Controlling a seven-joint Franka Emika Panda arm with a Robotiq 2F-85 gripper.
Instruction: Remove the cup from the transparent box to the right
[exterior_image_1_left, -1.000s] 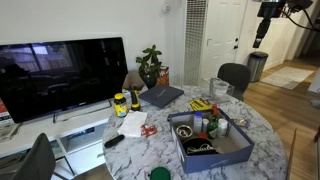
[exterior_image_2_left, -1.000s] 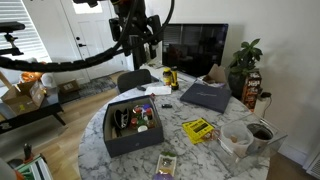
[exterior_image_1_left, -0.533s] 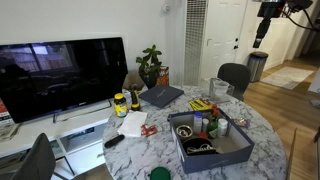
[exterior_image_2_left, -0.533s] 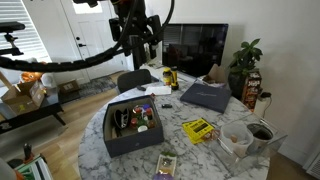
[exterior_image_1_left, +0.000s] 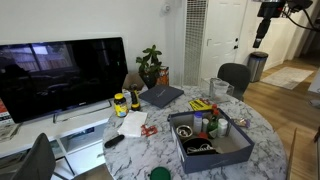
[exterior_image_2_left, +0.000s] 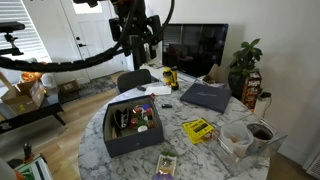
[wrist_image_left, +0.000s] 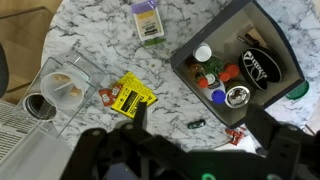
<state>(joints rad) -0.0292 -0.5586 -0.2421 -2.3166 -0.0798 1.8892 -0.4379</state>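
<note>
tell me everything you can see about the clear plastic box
The clear box is small, colourless plastic with see-through walls and an open top. It stands upright near the edge of the marble table and holds a pale cup. Another, dark-filled cup stands right beside it, and a yellow packet lies close by.

Over to the transparent box (wrist_image_left: 84, 66): clear and colourless, top open, sitting flat on the marble top. It lies far beneath the gripper (wrist_image_left: 197, 135), well off toward the left edge of the wrist view. Inside stands the cup (wrist_image_left: 64, 86), round, pale and upright, its mouth facing up and its inside tan, close against the box's walls.
</note>
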